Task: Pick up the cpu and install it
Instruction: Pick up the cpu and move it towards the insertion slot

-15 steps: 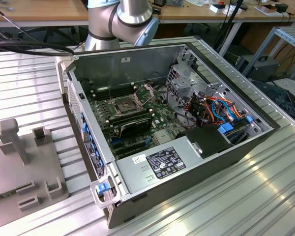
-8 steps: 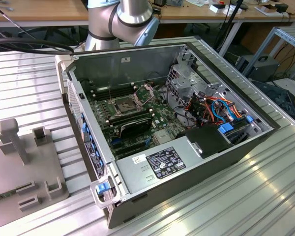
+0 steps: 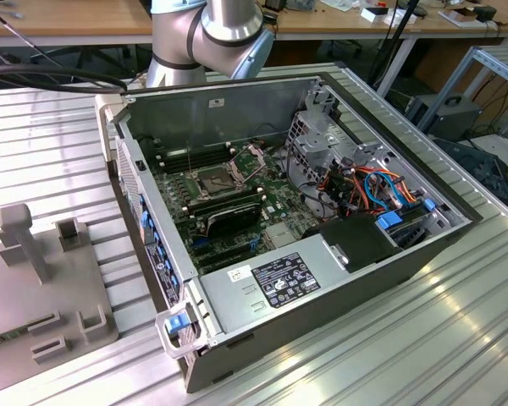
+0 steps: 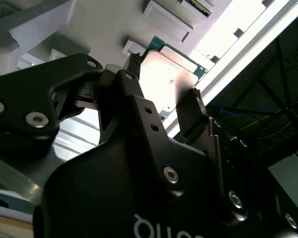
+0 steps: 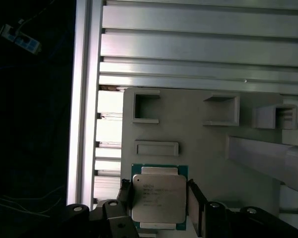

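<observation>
The cpu (image 5: 158,198) is a small square chip with a dull silver top on a green base, held above the grey fixture plate (image 5: 198,144). My gripper (image 5: 160,194) straddles it, one black finger (image 5: 125,191) against one edge and the other finger (image 5: 196,203) against the opposite edge. In the second wrist view the cpu (image 4: 169,84) shines bright between the same two fingers of the gripper (image 4: 165,79). In the exterior view the open computer case (image 3: 322,279) shows the motherboard (image 3: 271,211) with its dark square socket (image 3: 213,179), frame hinged up.
The grey fixture plate (image 3: 34,288) with raised blocks and pockets lies at the exterior view's left on the ribbed aluminium table (image 3: 423,338). The arm's base (image 3: 207,38) stands behind the case. Memory sticks (image 3: 229,211), cables and a power supply (image 3: 275,283) crowd the case.
</observation>
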Tool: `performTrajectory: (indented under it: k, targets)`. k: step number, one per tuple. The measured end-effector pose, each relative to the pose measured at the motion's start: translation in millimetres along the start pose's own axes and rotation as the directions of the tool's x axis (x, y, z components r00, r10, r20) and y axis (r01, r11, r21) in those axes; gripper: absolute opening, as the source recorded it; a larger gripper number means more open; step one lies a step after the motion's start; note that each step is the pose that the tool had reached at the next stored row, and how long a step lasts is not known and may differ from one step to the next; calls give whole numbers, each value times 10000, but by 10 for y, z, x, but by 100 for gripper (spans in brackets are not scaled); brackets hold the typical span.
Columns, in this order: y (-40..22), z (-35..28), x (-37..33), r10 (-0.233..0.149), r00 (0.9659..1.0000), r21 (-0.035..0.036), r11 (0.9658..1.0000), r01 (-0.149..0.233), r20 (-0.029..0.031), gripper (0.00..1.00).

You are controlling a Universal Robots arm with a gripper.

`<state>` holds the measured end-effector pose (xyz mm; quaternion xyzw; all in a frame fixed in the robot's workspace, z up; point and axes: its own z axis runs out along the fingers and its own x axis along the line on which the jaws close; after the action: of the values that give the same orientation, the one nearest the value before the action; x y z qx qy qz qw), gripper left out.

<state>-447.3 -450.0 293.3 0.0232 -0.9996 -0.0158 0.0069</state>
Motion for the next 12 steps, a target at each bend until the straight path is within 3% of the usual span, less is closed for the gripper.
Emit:
performTrajectory:
  k: [7,12]
  targets:
    - [4,-116,1,0,10000,-2,10000,0,3,54]
    - [8,-235,2,0,10000,-2,10000,0,3,54]
